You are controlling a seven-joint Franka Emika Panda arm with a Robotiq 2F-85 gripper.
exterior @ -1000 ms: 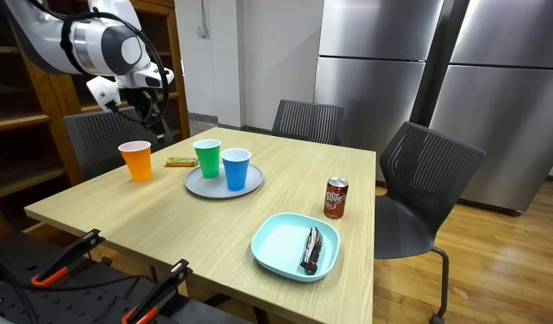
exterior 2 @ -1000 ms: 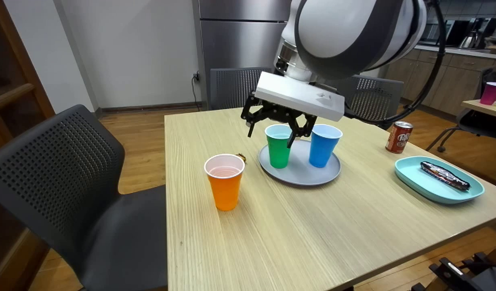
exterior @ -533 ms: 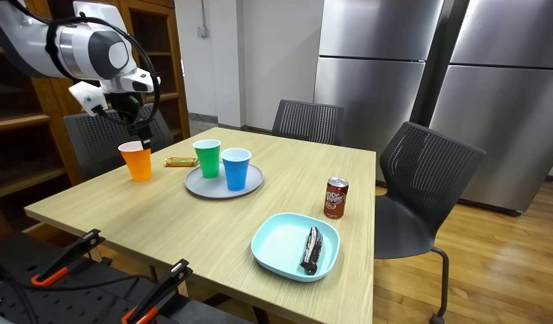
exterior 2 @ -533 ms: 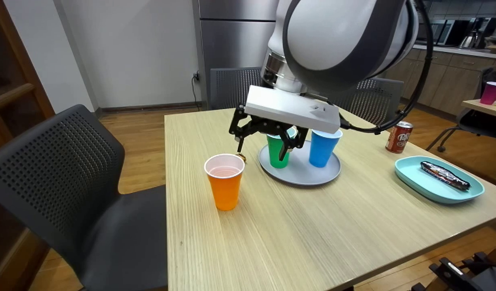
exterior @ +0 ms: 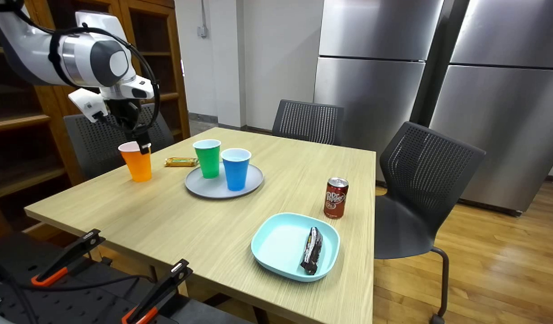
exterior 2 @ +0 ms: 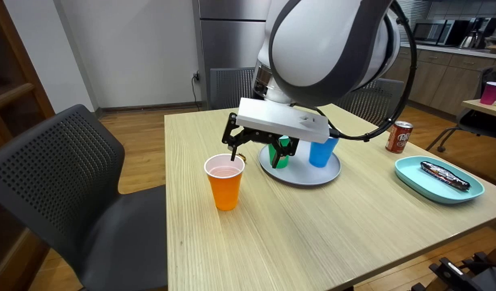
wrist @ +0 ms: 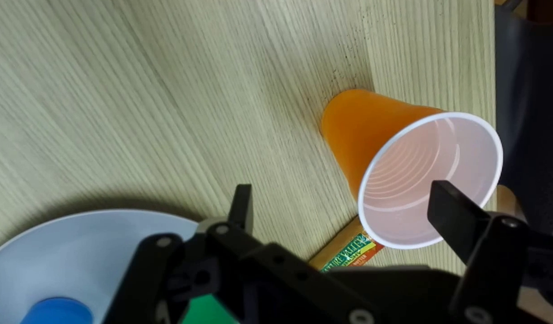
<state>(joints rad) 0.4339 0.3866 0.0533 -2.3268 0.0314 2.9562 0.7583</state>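
Wrist view: the black two-fingered gripper [wrist: 342,198] is seen with its fingers spread wide, and nothing is held between them. One finger is seen in front of the mouth of a tapered orange plastic cup [wrist: 380,135] with a white rim and lining; whether the two are touching cannot be told. In both exterior views the cup is shown standing upright near an edge of the pale wood-grain table [exterior: 177,216], its mouth turned up and its long axis vertical (in the wrist view the same axis is seen aslant, base to the upper left, mouth to the lower right).

By count, two more cups are placed on that table: a tapered green plastic cup [exterior: 207,160] and a tapered blue plastic cup [exterior: 236,173], both set upright on one round grey plate [exterior: 200,185]. Two wrapped bars are found: a flat gold-wrapped bar [exterior: 181,162], laid just beside the plate, and a dark glossy-wrapped bar [exterior: 311,251], rested on one turquoise rounded-square tray [exterior: 276,243]. A single cylindrical dark-red metal can [exterior: 335,198], lettered Dr Pepper, is stood upright near the tray.

In an exterior view three black perforated-back chairs [exterior: 427,166], two brushed-steel refrigerators [exterior: 366,112] and two black clamps with orange trim [exterior: 163,287] are counted. One magenta cup [exterior 2: 492,93] is seen on a second table [exterior 2: 480,106] in the background of an exterior view.
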